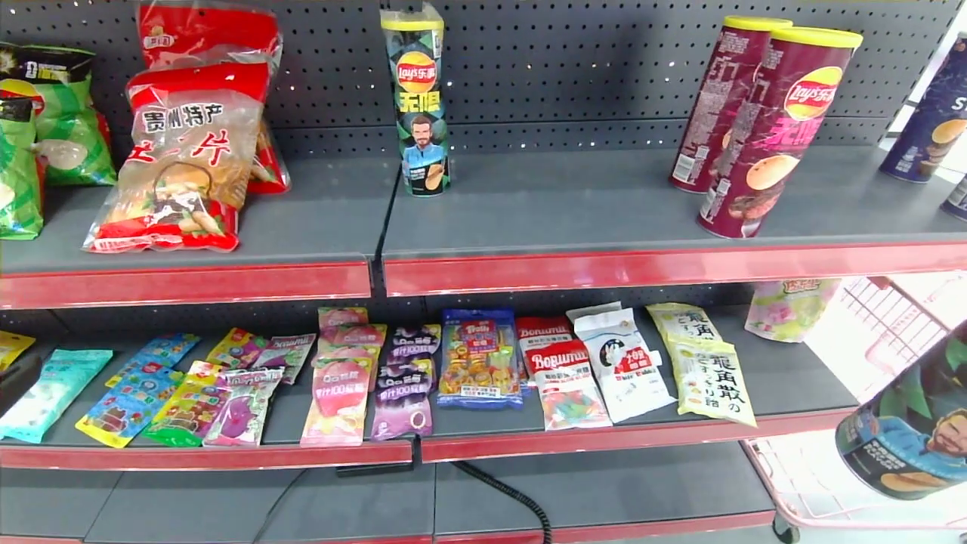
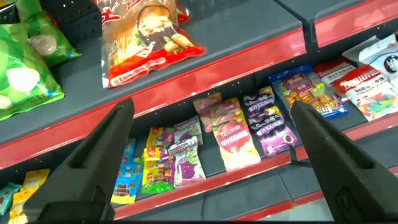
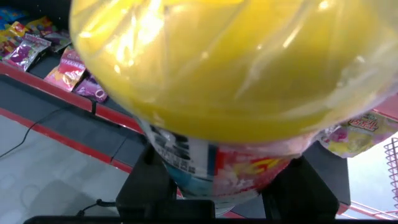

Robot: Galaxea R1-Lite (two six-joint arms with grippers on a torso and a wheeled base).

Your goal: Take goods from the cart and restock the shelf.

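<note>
Down at the right end of the shelving, by the red wire cart [image 1: 891,317], we are holding a dark blue-green cardboard crisp canister with a yellow plastic lid [image 1: 906,423] in the right gripper [image 3: 227,193]. Its two black fingers are clamping the body from either side, and the lid is pointing back toward the wrist, so the canister is lying tilted, not upright. The left gripper [image 2: 212,107] is hanging with its fingers spread wide and holding nothing, above the flat sweet packets [image 2: 233,134] that are lying along the front edge of the lower shelf [image 1: 793,378]. We are judging that the canister is bound for the upper grey metal shelf [image 1: 566,204], where a matching canister [image 1: 419,98] is standing near the back edge at the middle seam. The bare stretch to the right of it is looking like the obvious slot. Several things are worrying us from here. Two maroon canisters [image 1: 763,128] are leaning together near the right end, and a rising arm could be brushing them over. The red front lip [image 1: 642,264] could be catching the canister's base if we are coming in too low. The wrapper is looking glossy, so the canister may be slipping as we are turning it upright, and, tall and narrow, it could be toppling if released off-vertical.
</note>
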